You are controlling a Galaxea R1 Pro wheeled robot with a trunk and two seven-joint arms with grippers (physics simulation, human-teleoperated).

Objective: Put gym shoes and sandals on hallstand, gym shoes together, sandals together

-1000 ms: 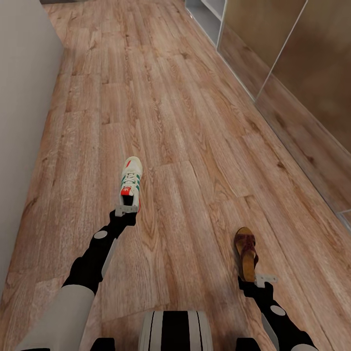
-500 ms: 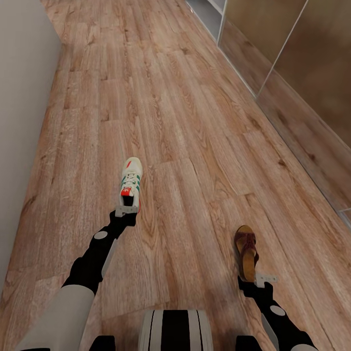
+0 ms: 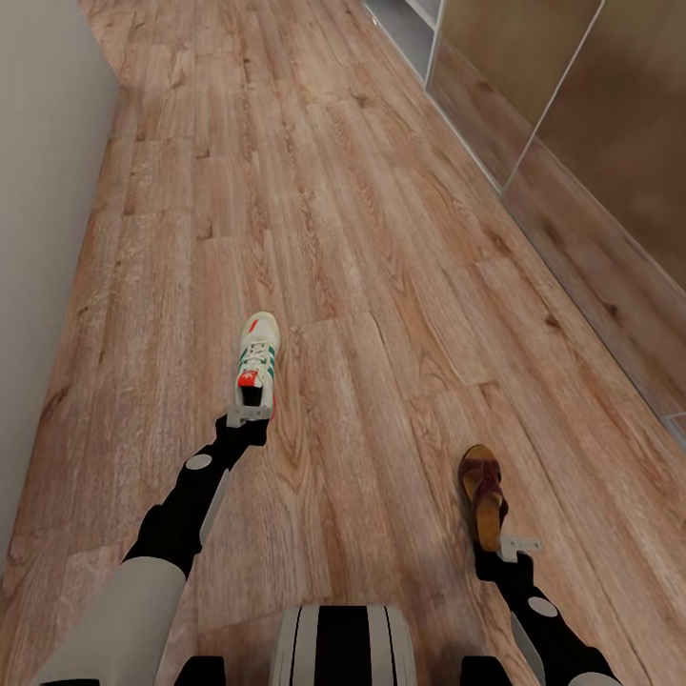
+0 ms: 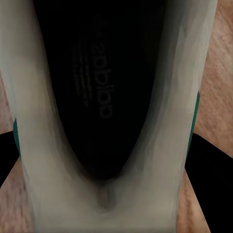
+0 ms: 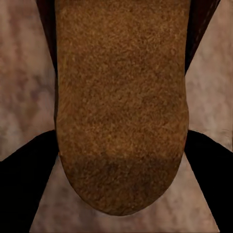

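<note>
My left gripper (image 3: 248, 415) is shut on the heel of a white gym shoe (image 3: 258, 360) with green stripes and a red-orange heel patch, toe pointing away. The left wrist view looks into that gym shoe's dark inside (image 4: 104, 92), with a dark finger (image 4: 209, 187) at its side. Over the corridor floor (image 3: 381, 248), my right gripper (image 3: 513, 547) is shut on the heel of a dark brown sandal (image 3: 483, 488). Its tan insole (image 5: 121, 97) lies between black fingers (image 5: 22, 187) in the right wrist view. I cannot tell whether the white-grey unit (image 3: 405, 27) at the far top is the hallstand.
A pale wall (image 3: 43, 191) runs along the left side. Tall brownish glossy panels (image 3: 591, 152) line the right side down to the floor. Between them the plank floor stretches ahead. My trunk (image 3: 341, 646) shows at the bottom edge.
The whole picture has shifted slightly, so the camera has moved. Both grippers keep the same hold on the gym shoe and the sandal.
</note>
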